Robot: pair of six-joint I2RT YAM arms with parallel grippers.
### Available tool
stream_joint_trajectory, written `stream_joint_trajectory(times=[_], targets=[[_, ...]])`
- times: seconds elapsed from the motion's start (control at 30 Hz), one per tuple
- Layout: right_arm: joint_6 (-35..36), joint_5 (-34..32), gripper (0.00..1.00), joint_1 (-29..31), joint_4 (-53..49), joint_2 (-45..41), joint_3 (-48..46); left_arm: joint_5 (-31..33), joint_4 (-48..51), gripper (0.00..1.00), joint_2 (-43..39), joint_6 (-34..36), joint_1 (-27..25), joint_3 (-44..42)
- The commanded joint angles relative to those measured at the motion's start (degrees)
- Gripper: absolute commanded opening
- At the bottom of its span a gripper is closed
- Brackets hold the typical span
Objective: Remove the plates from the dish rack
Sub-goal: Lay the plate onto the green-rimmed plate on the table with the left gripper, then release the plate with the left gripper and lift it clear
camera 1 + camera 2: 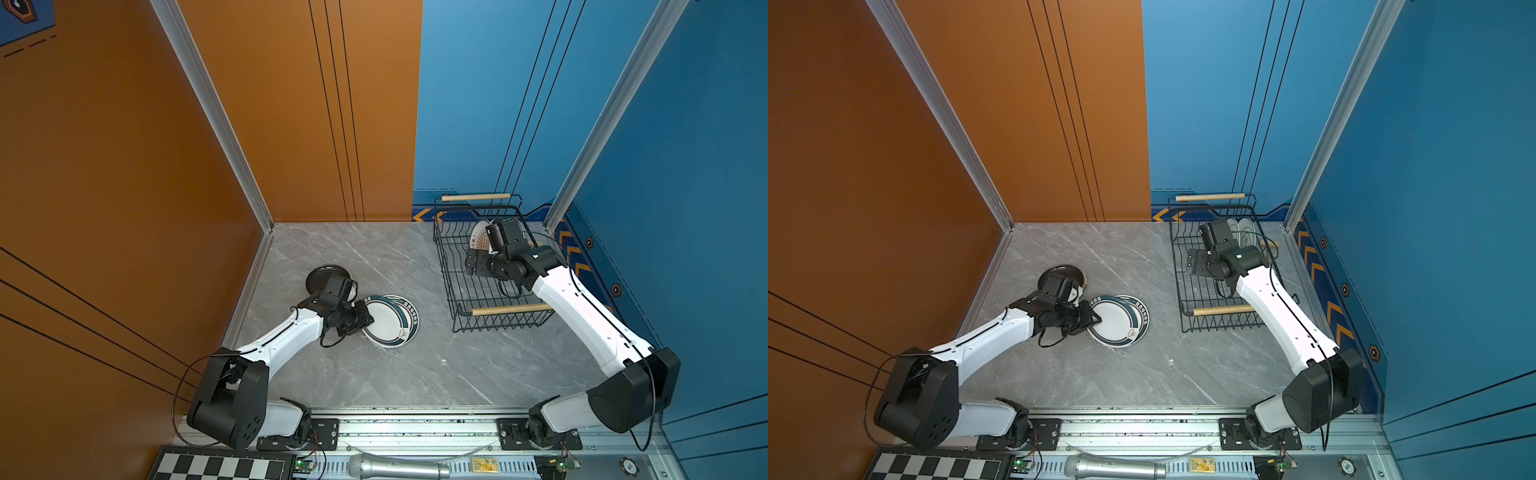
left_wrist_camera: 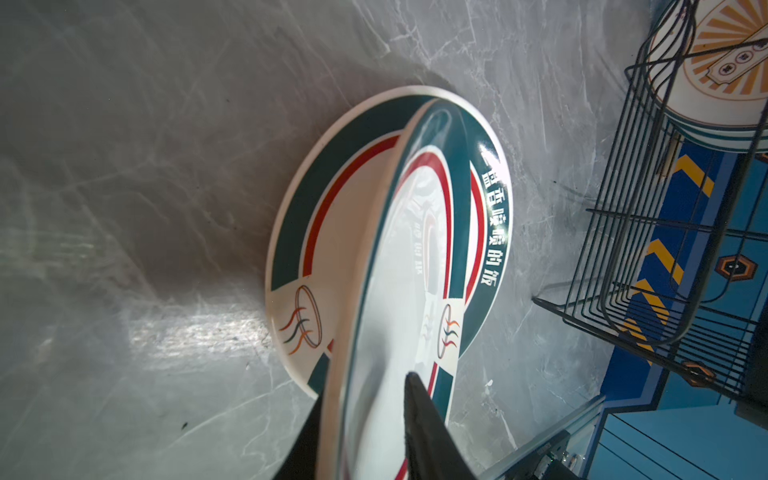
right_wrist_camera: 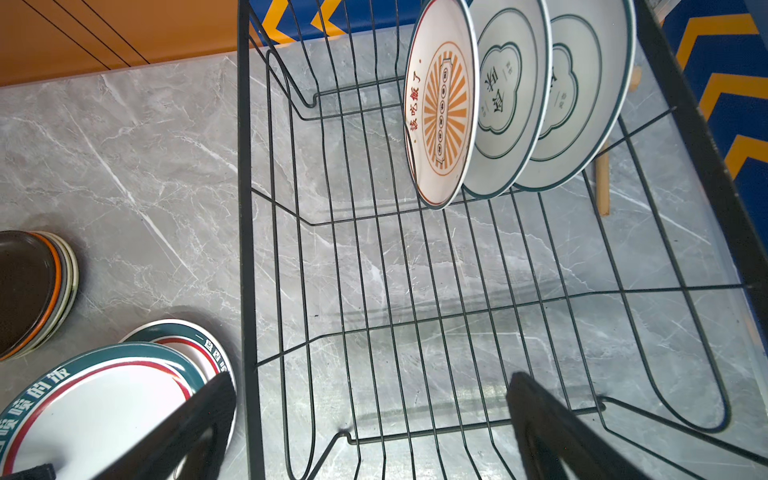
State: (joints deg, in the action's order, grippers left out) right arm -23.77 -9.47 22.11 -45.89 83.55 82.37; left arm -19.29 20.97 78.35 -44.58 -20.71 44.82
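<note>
Two plates (image 1: 390,322) lay askew at my left claw (image 1: 371,319), which straddled the tilted top rim, grip unclear; released there, that plate could slide. Right claw (image 3: 370,374) gaped empty.

L gripper (image 2: 365,399) straddles near rim of tilted teal-rimmed plate (image 2: 415,249). Under it, ahead of gripper, lies a matching plate (image 2: 324,216).

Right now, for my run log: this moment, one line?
left gripper: astride top teal-rimmed plate, grip unclear | right gripper: open, empty, over dish rack | rack: three plates standing
</note>
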Motion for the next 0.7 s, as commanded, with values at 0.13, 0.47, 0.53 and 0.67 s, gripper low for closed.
stream_joint_trajectory(times=[0.13,0.47,0.53,0.67], targets=[[0.39,0.85,1.0,-0.31,0.01,-1.63,-0.98,-0.43,1.18,0.34,2.2,1.08,-0.64,1.55],[0.65,0.91,1.0,-0.39,0.01,-2.11,-1.39,-0.44,1.13,0.43,5.85,0.94,-0.8,2.65],[0.65,0.9,1.0,-0.35,0.05,-2.17,-1.53,-0.17,1.26,0.45,5.98,0.98,-0.86,2.84],[0.74,1.29,1.0,-0.4,0.36,-2.23,-1.99,1.49,3.03,0.5,6.44,1.39,-1.16,3.73]])
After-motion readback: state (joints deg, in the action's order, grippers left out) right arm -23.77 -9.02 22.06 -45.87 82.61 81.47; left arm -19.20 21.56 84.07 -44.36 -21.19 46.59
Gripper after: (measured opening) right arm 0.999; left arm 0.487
